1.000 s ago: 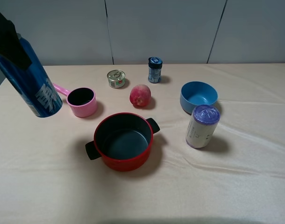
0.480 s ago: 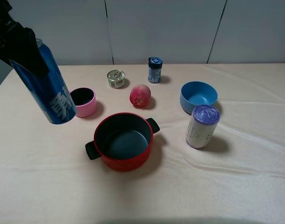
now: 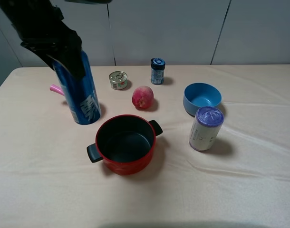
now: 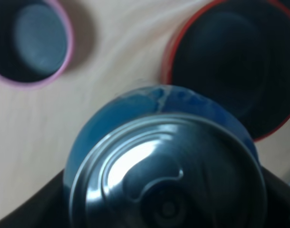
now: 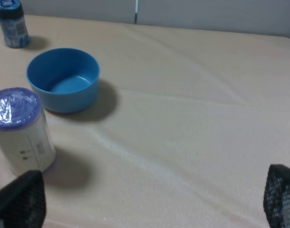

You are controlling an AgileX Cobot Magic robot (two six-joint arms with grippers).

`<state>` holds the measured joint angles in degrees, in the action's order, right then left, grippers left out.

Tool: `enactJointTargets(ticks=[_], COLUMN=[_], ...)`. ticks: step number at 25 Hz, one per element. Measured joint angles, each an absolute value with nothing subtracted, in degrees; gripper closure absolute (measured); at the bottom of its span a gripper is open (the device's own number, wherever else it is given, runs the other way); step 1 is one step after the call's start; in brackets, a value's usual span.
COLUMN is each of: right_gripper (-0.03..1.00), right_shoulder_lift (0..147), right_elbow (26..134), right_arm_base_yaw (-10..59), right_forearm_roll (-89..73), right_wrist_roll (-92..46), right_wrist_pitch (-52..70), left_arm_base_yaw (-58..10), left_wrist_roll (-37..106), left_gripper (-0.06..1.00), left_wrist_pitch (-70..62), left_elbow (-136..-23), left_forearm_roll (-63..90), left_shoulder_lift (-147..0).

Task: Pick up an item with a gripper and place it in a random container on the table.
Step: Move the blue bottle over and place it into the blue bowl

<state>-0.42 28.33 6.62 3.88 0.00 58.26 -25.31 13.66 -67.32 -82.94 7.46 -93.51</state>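
**Transport step: the left jaws are clamping the tall shiny blue drink can with silver top (image 3: 81,88) and holding it clear of the beige cloth-covered bench (image 3: 221,190).**
The can is hanging slightly tilted, between the pink handled cup (image 3: 57,89) and the red pot with black handles (image 3: 128,166). The right jaws are standing released, grasping nothing. Judgement: placement is not yet done. The next move calls for carrying the can over the pot, lowering it in, then releasing.
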Motion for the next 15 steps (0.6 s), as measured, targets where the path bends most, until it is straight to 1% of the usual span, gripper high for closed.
enactJointTargets(ticks=[9, 15], right_gripper=[0.27, 0.27], right_shoulder_lift=[-0.4, -0.4], right_elbow=[28.3, 28.3], right_arm_base_yaw=[6.6, 6.6], right_forearm_roll=[3.9, 3.9], right_wrist_roll=[0.0, 0.0], right_wrist_pitch=[58.3, 58.3], left_arm_base_yaw=[-31.2, -33.8], left_wrist_roll=[13.7, 13.7], left_gripper=[0.26, 0.26], left_wrist_pitch=[-67.3, -67.4], left_elbow=[-94.9, -98.8], left_forearm_roll=[7.5, 7.0], left_shoulder_lift=[-101.6, -104.1])
